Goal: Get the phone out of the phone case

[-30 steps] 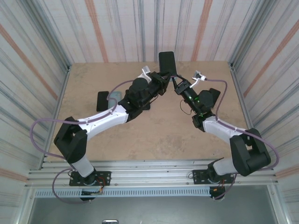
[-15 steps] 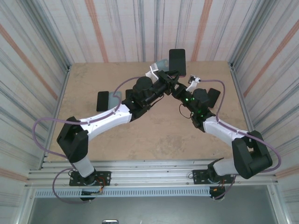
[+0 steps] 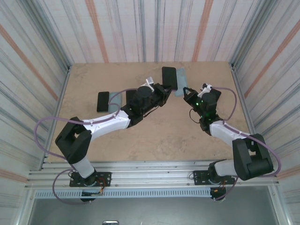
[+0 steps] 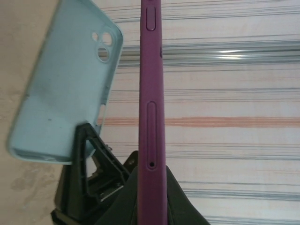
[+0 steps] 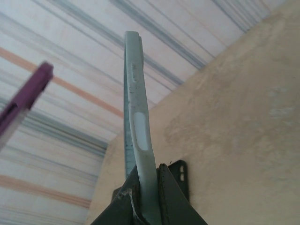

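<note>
The phone (image 3: 169, 78) is out of its case and pinched in my left gripper (image 3: 164, 90), lifted above the far part of the table (image 3: 154, 136). From my left wrist I see the phone (image 4: 151, 117) edge-on. It is a purple slab standing upright, with its side buttons facing the camera and its lower end clamped between my left gripper's (image 4: 151, 192) pressed-together fingers.

The pale blue phone case (image 3: 180, 80) hangs just to the right of the phone, empty. In the left wrist view the case (image 4: 65, 89) shows its hollow inside and its camera cutouts. It leans toward the phone with an open gap between them. Its lower edge is gripped by black fingers (image 4: 86, 159), those of my right gripper (image 3: 186, 92).

From my right wrist the case (image 5: 136, 117) stands edge-on and slightly bowed. My right gripper (image 5: 149, 192) is shut tight on its bottom edge. The phone (image 5: 23, 98) slants in at the upper left, clear of the case.

Well to the left of the phone, a dark handset (image 3: 103, 101) lies flat on the table. A pale blue piece (image 3: 116, 99) sits just beside it on the side nearer the phone. Striped walls (image 3: 140, 28) rise behind the phone.
</note>
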Controlling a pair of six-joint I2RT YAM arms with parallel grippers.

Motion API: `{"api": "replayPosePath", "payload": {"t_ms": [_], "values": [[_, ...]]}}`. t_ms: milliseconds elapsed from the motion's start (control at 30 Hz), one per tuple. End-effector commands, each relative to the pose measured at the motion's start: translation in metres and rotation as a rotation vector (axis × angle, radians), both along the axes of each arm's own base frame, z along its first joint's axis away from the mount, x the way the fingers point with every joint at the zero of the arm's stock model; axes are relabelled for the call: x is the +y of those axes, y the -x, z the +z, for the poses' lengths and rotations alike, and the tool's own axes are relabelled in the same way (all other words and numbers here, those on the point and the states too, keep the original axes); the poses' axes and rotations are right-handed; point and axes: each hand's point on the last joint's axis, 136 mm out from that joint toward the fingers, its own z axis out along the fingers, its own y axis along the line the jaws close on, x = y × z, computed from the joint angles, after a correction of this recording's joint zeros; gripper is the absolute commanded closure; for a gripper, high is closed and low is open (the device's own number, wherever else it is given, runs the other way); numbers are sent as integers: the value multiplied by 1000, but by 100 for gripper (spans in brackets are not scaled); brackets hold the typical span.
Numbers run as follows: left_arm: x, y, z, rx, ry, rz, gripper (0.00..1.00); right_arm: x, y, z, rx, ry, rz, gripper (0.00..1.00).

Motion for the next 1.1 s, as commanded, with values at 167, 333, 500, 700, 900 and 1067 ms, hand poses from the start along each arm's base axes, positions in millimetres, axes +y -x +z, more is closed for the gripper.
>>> {"api": "replayPosePath", "payload": {"t_ms": [167,333,500,700,900,1067], "values": [[6,-19,-65,58,-68,75,100,-13,-1,-41,135,-79,-66,100],[-1,-28,-105,107,-99,81,100,-15,-2,-59,191,-83,-73,100],[1,-37,-136,142,-133,106,100,-20,-3,-76,235,-83,-88,100],[5,-52,-158,157,-160,122,100,-20,-6,-89,267,-87,-83,100],[2,-64,-179,195,-158,113,100,-17,-7,-97,281,-91,-75,100],[0,-73,-194,215,-185,101,100,-15,-8,-102,285,-97,-64,100]]}}
